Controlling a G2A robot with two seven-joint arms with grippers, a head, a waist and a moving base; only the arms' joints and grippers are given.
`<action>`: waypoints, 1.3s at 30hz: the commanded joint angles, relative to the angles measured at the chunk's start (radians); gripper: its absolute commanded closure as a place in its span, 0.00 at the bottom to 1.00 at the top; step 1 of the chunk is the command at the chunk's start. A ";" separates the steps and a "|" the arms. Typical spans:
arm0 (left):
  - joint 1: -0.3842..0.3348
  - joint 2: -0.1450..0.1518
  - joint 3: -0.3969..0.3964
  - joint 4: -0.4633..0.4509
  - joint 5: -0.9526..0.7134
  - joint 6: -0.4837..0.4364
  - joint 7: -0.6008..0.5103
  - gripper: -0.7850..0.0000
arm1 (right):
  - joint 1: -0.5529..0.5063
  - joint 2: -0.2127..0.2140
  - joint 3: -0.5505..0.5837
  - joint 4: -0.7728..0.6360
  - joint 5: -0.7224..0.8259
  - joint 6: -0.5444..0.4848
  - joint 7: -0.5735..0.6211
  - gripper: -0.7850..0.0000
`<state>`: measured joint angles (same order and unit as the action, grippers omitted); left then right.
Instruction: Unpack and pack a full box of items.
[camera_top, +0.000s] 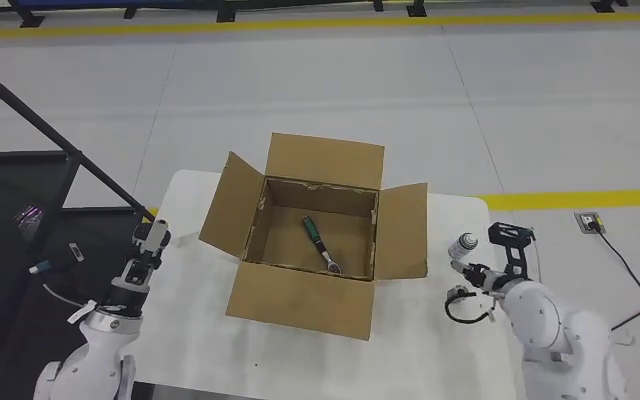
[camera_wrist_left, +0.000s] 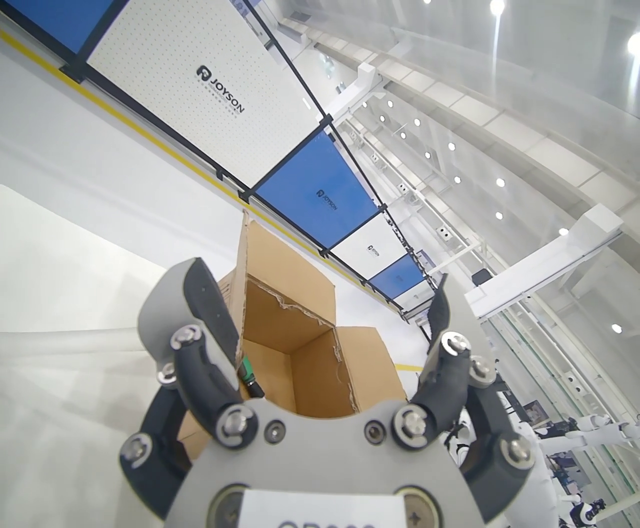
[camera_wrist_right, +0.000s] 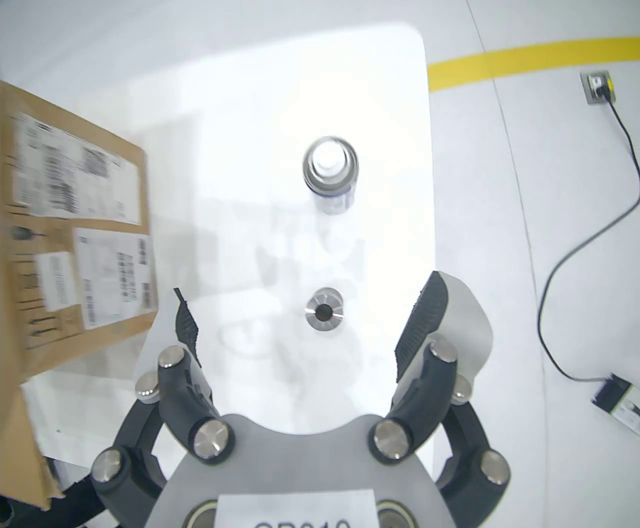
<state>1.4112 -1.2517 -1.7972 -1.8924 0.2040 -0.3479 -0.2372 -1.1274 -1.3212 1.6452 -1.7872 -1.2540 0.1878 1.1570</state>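
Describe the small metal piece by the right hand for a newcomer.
Find the open cardboard box mid-table, then the table strip on the robot's right of it. Two things stand there; the small metal piece is the one nearer the open right hand. It is short, silver, with a dark centre hole, unlike the taller can.

White table (camera_top: 200, 340) — cable (camera_wrist_right: 542, 305) (black).
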 joint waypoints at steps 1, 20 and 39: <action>0.000 0.001 0.002 0.000 0.003 0.002 0.003 0.00 | 0.044 0.003 -0.009 0.098 0.000 -0.021 0.039 0.00; -0.005 0.007 0.009 0.016 0.000 0.014 0.015 0.00 | 0.164 0.013 -0.092 0.360 -0.025 -0.070 0.111 1.00; 0.004 0.014 0.002 0.015 -0.012 0.006 0.027 0.00 | 0.084 0.032 -0.011 0.016 0.059 -0.079 0.084 1.00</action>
<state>1.4148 -1.2380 -1.7968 -1.8762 0.1922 -0.3414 -0.2101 -1.0335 -1.2894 1.6267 -1.7181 -1.2028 0.1018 1.2497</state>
